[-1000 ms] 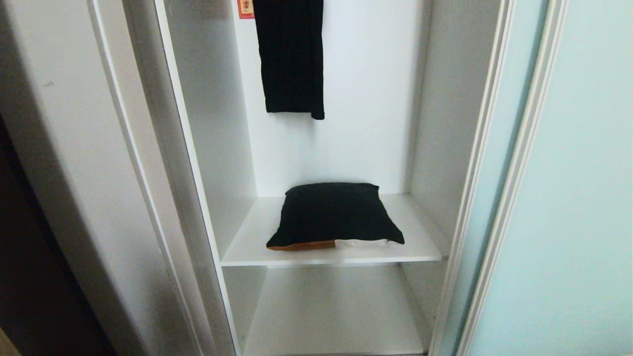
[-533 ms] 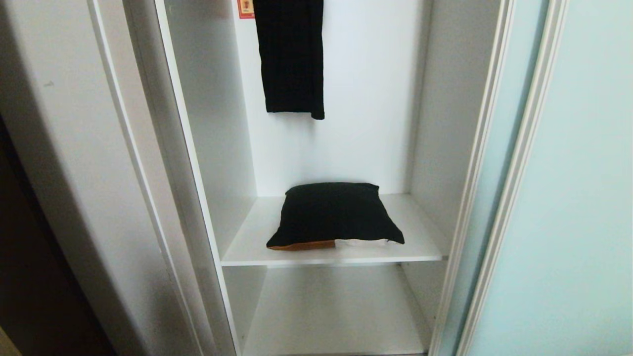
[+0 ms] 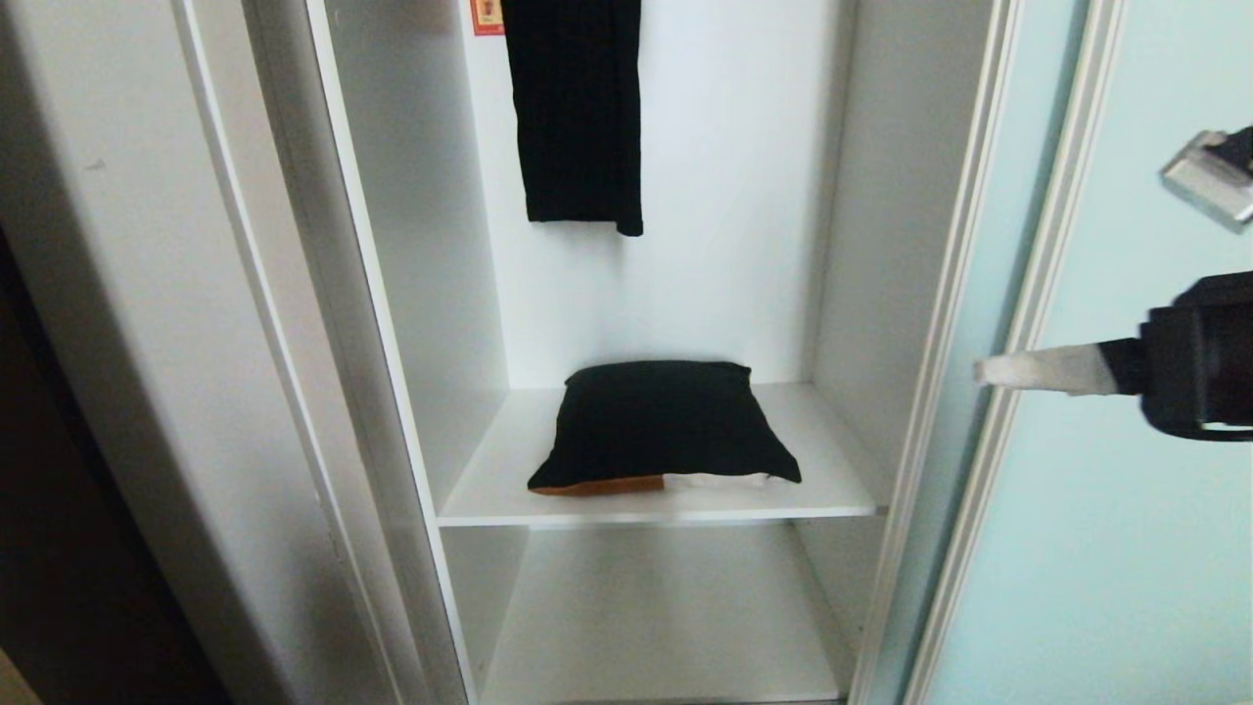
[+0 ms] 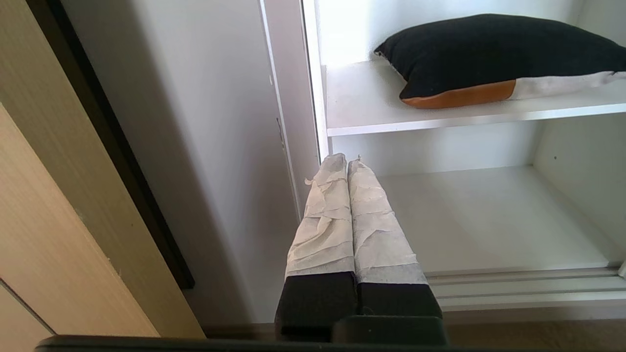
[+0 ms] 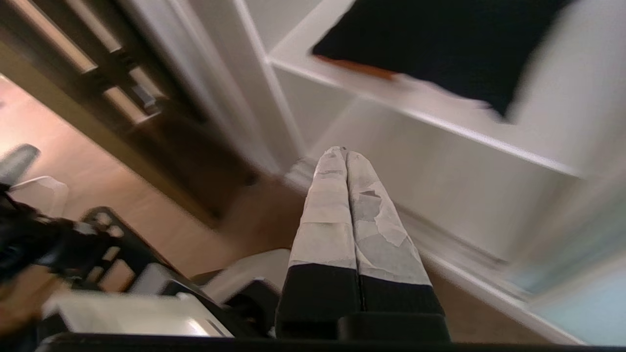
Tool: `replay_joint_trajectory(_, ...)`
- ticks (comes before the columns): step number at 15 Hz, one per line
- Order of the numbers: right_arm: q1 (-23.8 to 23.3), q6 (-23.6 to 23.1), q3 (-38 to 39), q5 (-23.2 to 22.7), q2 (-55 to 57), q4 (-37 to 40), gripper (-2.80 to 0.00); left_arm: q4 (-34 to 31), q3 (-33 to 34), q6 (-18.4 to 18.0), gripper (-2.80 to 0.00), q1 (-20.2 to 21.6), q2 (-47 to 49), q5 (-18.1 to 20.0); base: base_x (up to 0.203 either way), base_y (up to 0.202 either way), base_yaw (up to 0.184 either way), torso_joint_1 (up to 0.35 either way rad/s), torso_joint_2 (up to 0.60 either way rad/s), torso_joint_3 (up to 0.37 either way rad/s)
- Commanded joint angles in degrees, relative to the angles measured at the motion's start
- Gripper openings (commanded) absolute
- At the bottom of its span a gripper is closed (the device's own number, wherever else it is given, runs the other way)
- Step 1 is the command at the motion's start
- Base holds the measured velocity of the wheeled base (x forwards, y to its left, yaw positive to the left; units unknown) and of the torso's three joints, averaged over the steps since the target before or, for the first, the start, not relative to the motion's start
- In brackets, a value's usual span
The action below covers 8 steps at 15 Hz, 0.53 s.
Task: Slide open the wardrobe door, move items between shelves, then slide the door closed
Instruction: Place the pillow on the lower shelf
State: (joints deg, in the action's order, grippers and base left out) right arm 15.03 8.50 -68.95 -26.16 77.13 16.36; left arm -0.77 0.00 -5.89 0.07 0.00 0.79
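Wardrobe open, black bundle [image 3: 661, 426] on the upper shelf [image 3: 832, 490].
The bundle is soft, black on top with an orange and a white strip along its front edge. The aqua door [image 3: 1136, 490] stands slid right. The right gripper [image 3: 984, 371], absent earlier, now enters before the door, fingers pressed together; the left gripper [image 4: 347, 161] is likewise closed, empty.

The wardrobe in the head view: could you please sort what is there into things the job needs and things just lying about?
Part of the job:
- sliding wardrobe door, slid open to the right
- black cushion with orange and white edge, on the upper shelf
- lower shelf
- right pincer, shut, in front of the door's frame
- left pincer, shut, parked low

Just there:
- black hanging garment
- red sticker
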Motion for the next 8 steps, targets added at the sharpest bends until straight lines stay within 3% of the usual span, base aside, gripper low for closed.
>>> replay_joint_trajectory(1,3.9,2.4,-0.7,0.4,12.2,-3.7,-2.8,0.0,0.1,0.0,-2.8,0.0,0.1,0.0,0.0,0.0,0.0,0.0,0.0,0.0)
replay_joint_trajectory(8,5.6,9.6,-3.1,1.8,30.8,-10.3,-2.8,0.0,0.1,-0.1,-2.8,0.0,0.1,0.0,0.0,0.0,0.0,0.0,0.0,0.0)
